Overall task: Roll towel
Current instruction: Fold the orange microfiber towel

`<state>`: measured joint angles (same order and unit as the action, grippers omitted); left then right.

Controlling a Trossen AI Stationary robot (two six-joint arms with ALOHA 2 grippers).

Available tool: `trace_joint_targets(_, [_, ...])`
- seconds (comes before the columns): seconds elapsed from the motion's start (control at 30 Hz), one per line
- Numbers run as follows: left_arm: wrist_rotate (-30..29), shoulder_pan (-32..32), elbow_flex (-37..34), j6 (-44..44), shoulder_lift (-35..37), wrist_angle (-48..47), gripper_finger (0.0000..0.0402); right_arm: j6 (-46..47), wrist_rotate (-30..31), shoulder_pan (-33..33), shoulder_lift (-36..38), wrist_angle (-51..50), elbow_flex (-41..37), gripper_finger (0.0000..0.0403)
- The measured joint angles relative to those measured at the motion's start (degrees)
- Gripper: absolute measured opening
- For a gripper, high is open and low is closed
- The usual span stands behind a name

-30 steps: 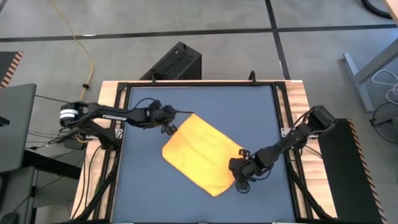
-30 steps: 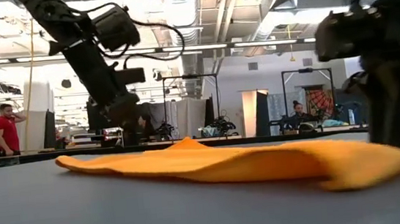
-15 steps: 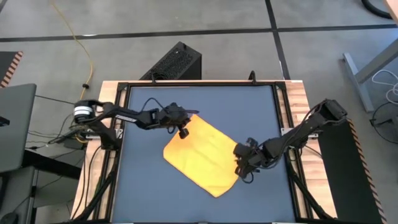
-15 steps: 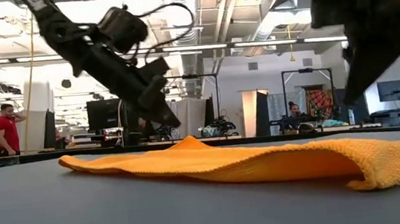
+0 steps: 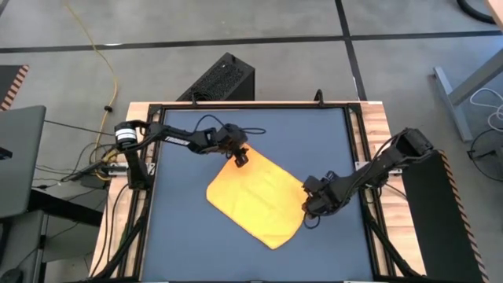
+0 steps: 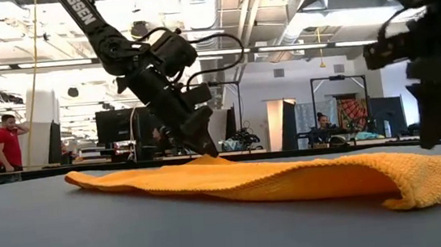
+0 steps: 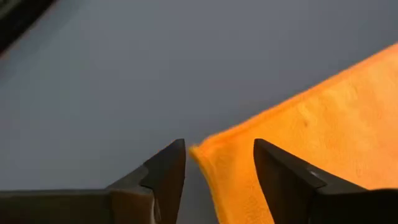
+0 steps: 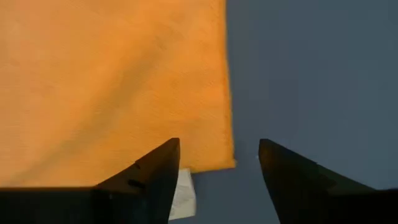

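Note:
The yellow towel (image 5: pixel 255 198) lies spread flat and askew on the dark blue tabletop (image 5: pixel 181 236). My left gripper (image 5: pixel 240 156) is open at the towel's far corner (image 7: pixel 202 152), which shows between its two fingers (image 7: pixel 171 165); in the low view it slants down onto that raised corner (image 6: pixel 207 155). My right gripper (image 5: pixel 308 206) hovers open over the towel's right corner (image 8: pixel 227 158), clear above the cloth in the low view (image 6: pixel 440 131). A small white tag (image 8: pixel 183 194) sticks out at that edge. My left gripper stands open astride the towel's far corner (image 7: pixel 202 152), slanting down from the table's left. Whether its fingertips touch the cloth I cannot tell.
Wooden rails (image 5: pixel 369 141) and black framing border the tabletop. A black box (image 5: pixel 222 79) stands beyond the far edge, and cables lie at the left. People (image 6: pixel 5 144) are in the room behind. Bare tabletop lies near and far of the towel.
My left gripper has gone toward the table's right and down, tipping lower, to the towel's far corner. My right gripper has lifted off the towel's right end, gone a little toward the far edge and turned about. The towel's right end now lies as a loose rounded fold.

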<state>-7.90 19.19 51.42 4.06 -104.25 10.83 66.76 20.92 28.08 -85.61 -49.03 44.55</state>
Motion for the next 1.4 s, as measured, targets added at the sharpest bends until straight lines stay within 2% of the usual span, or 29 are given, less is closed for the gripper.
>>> trace_joint_targets(0.13, [-0.4, 0.7, 0.0, -1.0, 0.0, -0.3, 0.0182, 3.1, -0.4, 0.5, 0.1, 2.6, -3.3, 0.0250])
trace_joint_targets(0.33, [-0.4, 1.6, 0.0, -1.1, -0.8, -1.4, 0.0183, 5.0, 0.1, 0.5, 0.6, 13.4, -9.5, 0.0249])
trace_joint_targets(0.5, [1.3, 2.1, 0.1, -0.8, -4.7, -0.4, 0.0156, 5.9, 0.5, 1.3, 0.4, 15.1, -10.0, 0.0235])
trace_joint_targets(0.6, [1.6, 2.0, 0.2, -0.2, -6.4, 0.2, 0.0112, 5.9, 0.5, 2.1, 0.3, 15.4, -10.0, 0.0201])
trace_joint_targets(0.73, [2.4, 1.9, 0.2, -0.3, -5.8, -0.4, 0.0024, 5.3, 0.3, 3.4, 0.3, 15.6, -10.0, 0.0126])
trace_joint_targets(0.8, [2.8, 1.9, 0.1, -0.4, -4.7, -1.1, 0.0010, 4.8, 0.0, 3.9, 0.2, 15.3, -9.7, 0.0086])
trace_joint_targets(0.9, [4.0, 1.9, -0.1, -0.7, -1.3, -3.5, 0.0002, 3.1, -0.5, 4.5, 0.5, 12.2, -7.7, 0.0031])
trace_joint_targets(0.97, [5.2, 1.7, -0.2, -0.8, 1.2, -6.0, 0.0001, 1.5, -1.1, 4.5, 0.9, 8.7, -5.8, 0.0015])
trace_joint_targets(1.07, [6.3, 0.9, -0.1, -1.7, 5.1, -10.1, 0.0000, -1.4, -1.3, 4.2, 1.6, 2.0, -2.4, 0.0024])
trace_joint_targets(1.2, [6.3, -1.2, -0.1, -3.5, 9.9, -14.2, 0.0000, -5.2, 2.0, 2.9, 2.0, -7.6, 2.4, 0.0043])
trace_joint_targets(1.4, [6.7, -5.6, -0.1, -6.2, 17.9, -18.5, 0.0000, -15.5, 8.7, 0.5, 2.0, -15.0, 7.3, 0.0021])
